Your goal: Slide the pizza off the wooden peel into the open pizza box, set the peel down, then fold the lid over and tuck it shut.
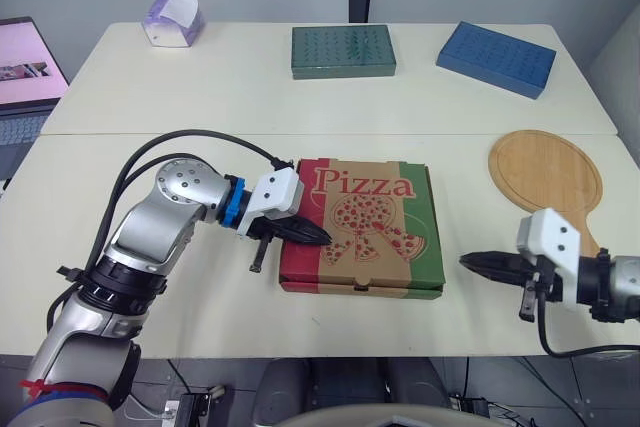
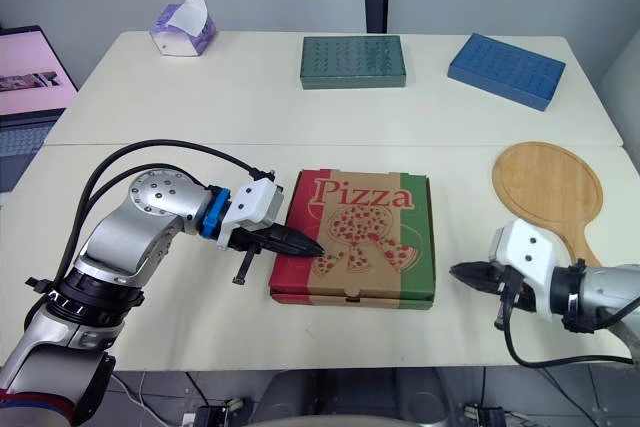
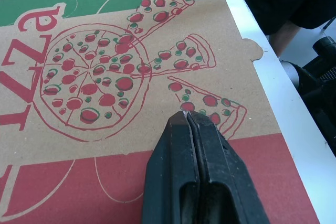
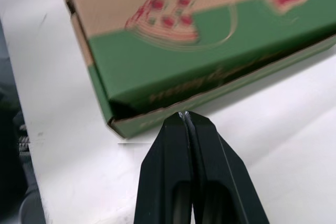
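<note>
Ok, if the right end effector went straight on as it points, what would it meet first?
Probably the pizza box: the right end effector, shut, points across bare table at the box's green side wall near its front corner. Exact height is unclear.

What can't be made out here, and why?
Inside of the pizza box, left eye view, hidden by its shut lid.
Laptop, left eye view, cut off by the picture's edge.
Handle end of the peel, left eye view, behind the right gripper.
Left gripper contact with the lid, left wrist view, covered by its fingertips.
</note>
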`<action>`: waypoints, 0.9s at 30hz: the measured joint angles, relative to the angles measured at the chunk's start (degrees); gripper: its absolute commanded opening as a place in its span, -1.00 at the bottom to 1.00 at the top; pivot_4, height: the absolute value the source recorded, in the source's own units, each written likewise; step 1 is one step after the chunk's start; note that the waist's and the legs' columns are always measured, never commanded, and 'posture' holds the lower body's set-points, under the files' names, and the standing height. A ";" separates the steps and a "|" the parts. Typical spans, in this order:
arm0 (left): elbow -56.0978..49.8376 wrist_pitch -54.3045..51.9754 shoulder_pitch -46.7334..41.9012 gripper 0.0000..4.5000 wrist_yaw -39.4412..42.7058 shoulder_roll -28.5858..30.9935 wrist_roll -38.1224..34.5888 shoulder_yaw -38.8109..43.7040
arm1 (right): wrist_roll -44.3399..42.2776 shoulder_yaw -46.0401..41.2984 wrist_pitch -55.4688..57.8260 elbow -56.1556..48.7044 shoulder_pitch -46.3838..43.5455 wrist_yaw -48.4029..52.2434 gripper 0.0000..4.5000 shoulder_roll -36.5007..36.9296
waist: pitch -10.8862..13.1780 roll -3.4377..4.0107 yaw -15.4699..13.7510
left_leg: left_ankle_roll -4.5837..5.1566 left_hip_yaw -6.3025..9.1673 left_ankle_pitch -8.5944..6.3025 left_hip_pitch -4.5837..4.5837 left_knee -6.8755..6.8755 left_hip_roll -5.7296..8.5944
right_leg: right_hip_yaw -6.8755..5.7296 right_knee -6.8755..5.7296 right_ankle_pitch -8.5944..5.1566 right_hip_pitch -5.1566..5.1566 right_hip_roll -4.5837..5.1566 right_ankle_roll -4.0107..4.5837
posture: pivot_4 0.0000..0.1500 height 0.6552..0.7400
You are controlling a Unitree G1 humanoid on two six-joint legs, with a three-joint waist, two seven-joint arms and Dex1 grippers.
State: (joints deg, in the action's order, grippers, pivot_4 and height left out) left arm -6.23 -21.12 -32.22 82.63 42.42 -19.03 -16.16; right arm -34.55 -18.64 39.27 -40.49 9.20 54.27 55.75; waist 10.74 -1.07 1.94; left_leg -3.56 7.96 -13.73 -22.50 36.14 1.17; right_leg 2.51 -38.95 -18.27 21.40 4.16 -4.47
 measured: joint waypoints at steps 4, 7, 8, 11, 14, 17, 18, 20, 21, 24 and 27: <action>-0.06 -1.08 -0.12 -1.00 -0.16 0.14 -0.68 0.54 | -1.64 4.61 0.84 -2.07 -3.54 -2.09 -0.96 -1.80 | 0.00 0.00 -0.10 | 0.00 0.03 0.00 -0.03 0.00 0.01 | -0.03 0.01 0.00 0.00 0.00 0.00 | 1.00 1.00; -0.58 -3.85 -0.32 -1.00 -0.68 1.62 -3.01 3.38 | -0.86 9.53 1.04 -2.17 -3.75 -2.98 -0.96 -2.37 | 0.01 -0.02 -0.10 | 0.00 0.05 0.00 -0.06 0.01 0.01 | -0.03 0.01 0.00 0.03 0.00 0.00 | 1.00 1.00; -0.80 -4.81 -0.34 -1.00 -0.70 2.65 -3.70 4.64 | -0.44 10.38 1.00 -2.14 -3.78 -3.10 -0.96 -2.37 | 0.01 -0.02 -0.09 | 0.00 0.05 0.00 -0.05 0.01 0.01 | -0.03 0.01 0.00 0.03 0.00 0.00 | 1.00 1.00; -2.12 -7.29 -0.27 -1.00 -0.49 7.28 -5.76 8.95 | 0.72 12.19 0.43 -1.98 -3.84 -3.16 -0.96 -2.37 | 0.01 -0.01 0.09 | 0.00 0.04 0.00 -0.02 -0.02 -0.01 | -0.03 -0.01 0.00 0.04 0.00 0.00 | 1.00 1.00; -2.72 -6.71 2.85 -1.00 1.13 13.27 -5.60 11.51 | 1.94 13.28 -0.72 -1.72 -3.79 -3.03 -0.96 -2.34 | 0.00 0.01 0.15 | 0.00 0.00 0.00 0.02 -0.05 -0.01 | 0.00 0.00 0.00 0.04 0.00 0.00 | 1.00 1.00; -3.17 -4.74 8.61 -1.00 2.54 16.72 -4.56 11.77 | 2.10 13.56 -1.31 -1.10 -3.80 -2.87 -0.96 -2.34 | 0.00 0.01 0.01 | 0.00 0.00 0.00 0.02 -0.06 -0.02 | 0.00 0.00 0.00 0.03 0.00 0.00 | 1.00 1.00; -3.94 -4.48 10.38 -1.00 2.79 16.97 -4.40 11.60 | 2.25 13.79 -1.40 -0.75 -3.86 -2.75 -0.96 -2.34 | 0.00 0.01 -0.07 | 0.00 0.00 0.00 0.01 -0.05 -0.02 | 0.00 0.00 0.00 0.02 0.00 0.00 | 1.00 1.00; -6.02 -4.01 12.17 -1.00 2.79 16.97 -4.20 10.97 | 2.57 14.38 -1.75 -0.30 -4.16 -2.39 -0.96 -2.34 | 0.00 -0.01 -0.34 | 0.00 0.02 0.00 -0.03 -0.03 -0.01 | 0.00 0.02 0.00 0.01 0.00 0.00 | 1.00 1.00; -7.14 -3.47 12.98 -1.00 2.56 16.97 -3.68 10.82 | 2.82 14.71 -2.11 -0.20 -4.32 -2.20 -0.96 -2.34 | 0.00 -0.01 -0.43 | 0.00 0.02 0.00 -0.04 -0.03 0.00 | -0.01 0.03 0.00 0.01 0.01 0.00 | 1.00 1.00; -8.64 -2.57 14.12 -1.00 1.56 16.92 -2.23 9.66 | 3.48 15.54 -2.74 0.33 -4.38 -1.84 -0.96 -2.34 | 0.00 -0.01 -0.30 | 0.00 0.00 0.00 -0.03 -0.04 -0.01 | 0.00 0.03 0.00 0.02 0.01 0.00 | 1.00 1.00; -9.24 -2.21 14.49 -1.00 0.40 16.16 -1.25 8.55 | 4.20 15.59 -3.16 0.53 -4.41 -1.81 -0.96 -2.34 | 0.00 -0.01 -0.23 | 0.00 0.01 0.00 -0.01 -0.04 -0.02 | -0.01 0.01 0.00 0.03 0.00 0.00 | 1.00 1.00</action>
State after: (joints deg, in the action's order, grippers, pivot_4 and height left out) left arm -15.47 -23.33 -17.73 83.03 58.58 -20.28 -7.61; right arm -30.36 -3.05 36.12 -39.96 4.79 52.46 53.42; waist 10.74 -1.08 1.71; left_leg -3.56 7.97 -13.73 -22.51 36.10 1.15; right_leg 2.51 -38.93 -18.27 21.42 4.16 -4.47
